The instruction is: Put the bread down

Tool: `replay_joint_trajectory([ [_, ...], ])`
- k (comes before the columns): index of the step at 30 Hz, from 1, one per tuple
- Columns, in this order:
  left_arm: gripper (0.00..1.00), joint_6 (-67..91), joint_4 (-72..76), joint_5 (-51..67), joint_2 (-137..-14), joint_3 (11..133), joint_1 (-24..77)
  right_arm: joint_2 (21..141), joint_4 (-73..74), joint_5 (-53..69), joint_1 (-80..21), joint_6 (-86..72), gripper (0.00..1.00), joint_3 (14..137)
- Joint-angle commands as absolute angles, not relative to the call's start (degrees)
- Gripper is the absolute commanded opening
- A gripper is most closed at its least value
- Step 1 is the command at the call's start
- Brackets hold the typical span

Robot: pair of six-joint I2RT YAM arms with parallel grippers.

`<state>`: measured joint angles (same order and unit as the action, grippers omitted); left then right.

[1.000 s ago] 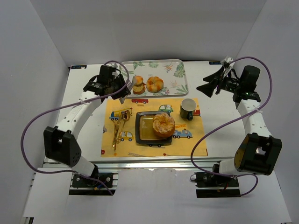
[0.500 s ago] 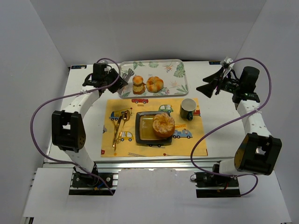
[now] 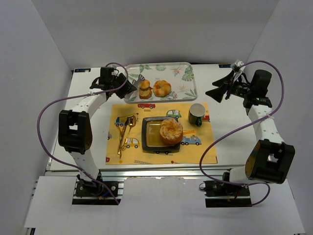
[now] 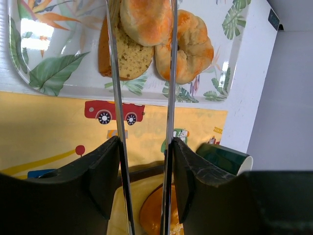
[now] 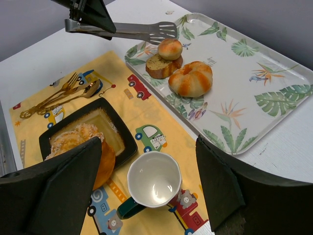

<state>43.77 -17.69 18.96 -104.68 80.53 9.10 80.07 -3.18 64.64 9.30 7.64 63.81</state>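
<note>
Metal tongs (image 4: 118, 88) sit clamped in the left end effector (image 4: 145, 147), blades apart and just short of the small bun (image 4: 146, 19) on the tray (image 4: 29, 63), straight ahead along their long axis. The left arm, stretched to the rear, is nearer. The right end effector (image 5: 149, 147) hangs spread and empty, well apart.

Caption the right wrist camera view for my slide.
Over the leaf-print tray, slotted metal tongs hang beside a small round bun stacked on a bread slice, next to a twisted orange roll.
</note>
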Motion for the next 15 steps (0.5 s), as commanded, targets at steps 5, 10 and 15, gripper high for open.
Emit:
replay_joint_trajectory([
  [5,0.56,42.98,-16.61,21.62,-104.24,83.50,8.88,79.36,-5.01,64.86,9.14,7.21,0.82,63.46],
  [10,0.56,42.63,-17.57,21.71,-104.68,83.67,8.88,79.19,-5.01,64.95,9.14,7.29,0.82,63.37],
  [15,0.56,41.31,-19.24,20.83,-105.20,84.37,8.88,79.19,-5.01,64.95,9.14,7.21,0.82,63.37],
])
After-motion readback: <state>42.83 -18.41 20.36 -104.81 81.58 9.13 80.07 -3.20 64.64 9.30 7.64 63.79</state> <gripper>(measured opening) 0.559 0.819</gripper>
